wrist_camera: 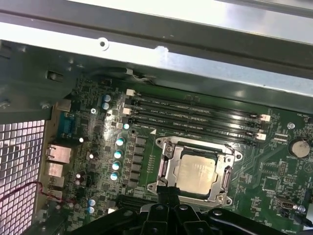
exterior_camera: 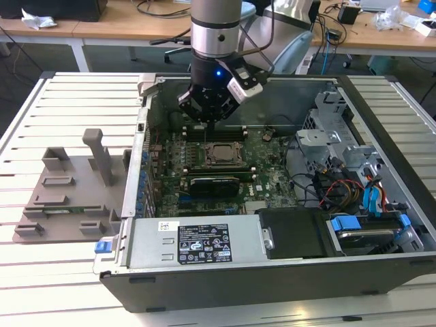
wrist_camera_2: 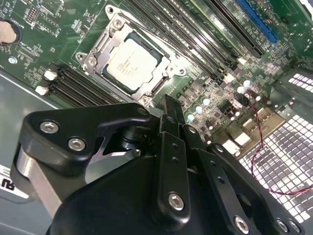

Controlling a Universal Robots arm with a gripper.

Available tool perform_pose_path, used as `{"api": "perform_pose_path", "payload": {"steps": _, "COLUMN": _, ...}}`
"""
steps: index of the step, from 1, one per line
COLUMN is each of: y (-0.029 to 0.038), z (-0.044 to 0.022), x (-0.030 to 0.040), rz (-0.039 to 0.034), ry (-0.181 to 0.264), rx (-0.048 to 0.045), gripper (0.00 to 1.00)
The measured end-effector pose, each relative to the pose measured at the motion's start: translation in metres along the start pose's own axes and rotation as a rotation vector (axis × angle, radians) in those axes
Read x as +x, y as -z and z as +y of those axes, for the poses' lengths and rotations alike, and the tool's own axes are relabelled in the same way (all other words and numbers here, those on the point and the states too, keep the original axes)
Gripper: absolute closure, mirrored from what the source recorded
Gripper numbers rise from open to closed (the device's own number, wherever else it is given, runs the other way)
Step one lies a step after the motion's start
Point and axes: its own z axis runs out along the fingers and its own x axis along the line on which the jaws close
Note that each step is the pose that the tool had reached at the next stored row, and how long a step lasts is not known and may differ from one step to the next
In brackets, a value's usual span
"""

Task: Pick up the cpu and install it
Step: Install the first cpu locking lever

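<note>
Sitting in the socket (wrist_camera: 195,169) on the motherboard (exterior_camera: 272,178), the cpu (wrist_camera_2: 129,62) looks already placed. The gripper (exterior_camera: 208,122) hovers just above the socket, apparently empty, fingers seemingly closed together. A downward slip could press the cpu crooked and bend pins.

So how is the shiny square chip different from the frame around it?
The chip is a pale, smooth solid square; the frame is an open metal ring with screws at its corners. The chip is smaller and sits inside the frame. Both are square and lie flat on the green board.
</note>
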Motion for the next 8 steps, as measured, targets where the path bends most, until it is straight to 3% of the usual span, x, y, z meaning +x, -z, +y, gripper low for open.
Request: {"api": "perform_pose_path", "payload": {"steps": 8, "y": 0.0, "z": 0.0155, "x": 0.0054, "rz": -0.0001, "ry": 0.0, "rx": -0.0002, "gripper": 0.89}}
